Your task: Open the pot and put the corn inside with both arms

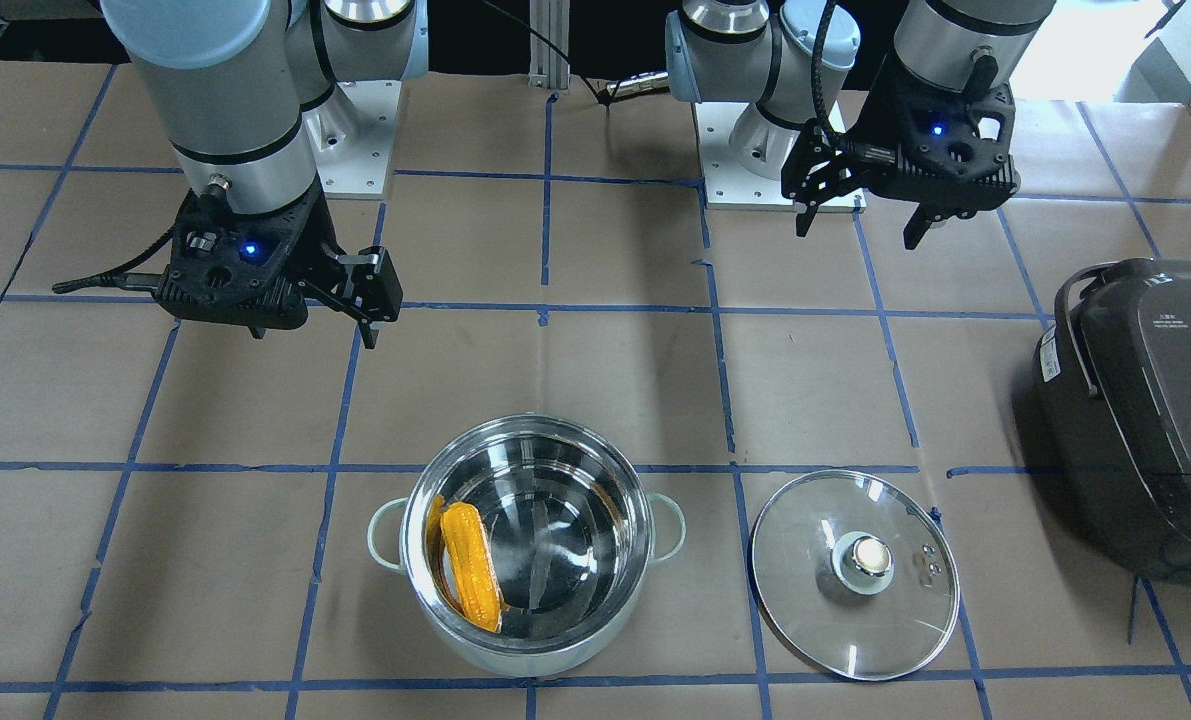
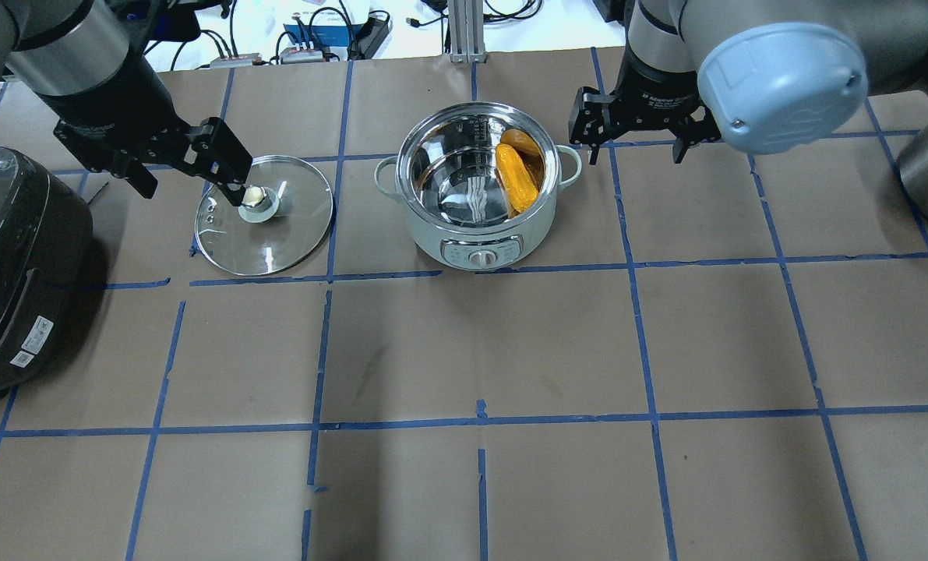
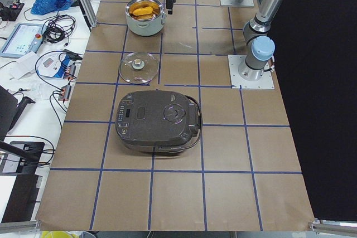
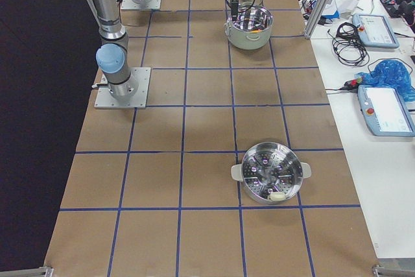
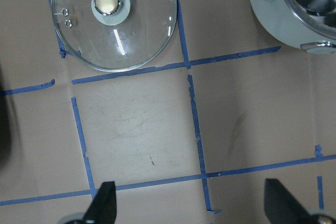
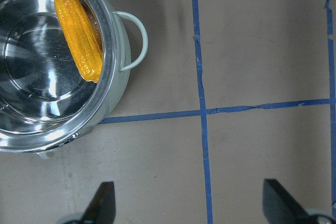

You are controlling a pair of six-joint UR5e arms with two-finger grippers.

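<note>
The steel pot [image 1: 527, 655] with pale green handles stands open. The yellow corn [image 1: 472, 565] lies inside it against the wall, as the right wrist view [image 6: 79, 32] also shows. The glass lid [image 1: 805, 590] lies flat on the table beside the pot, knob up. My left gripper [image 2: 192, 191] is open and empty, hovering on my side of the lid. My right gripper [image 2: 635, 156] is open and empty, raised beside the pot's handle on the other side. In the left wrist view the lid [image 5: 136, 35] and the pot [image 5: 273, 19] lie well below the open fingers [image 5: 102, 203].
A dark grey rice cooker [image 2: 12, 257] stands on my left, past the lid. A steel steamer pot [image 4: 271, 180] stands at the table's right end. The arms' base plates [image 1: 355, 140] are at the robot's side. Desks with cables and devices line the far edge.
</note>
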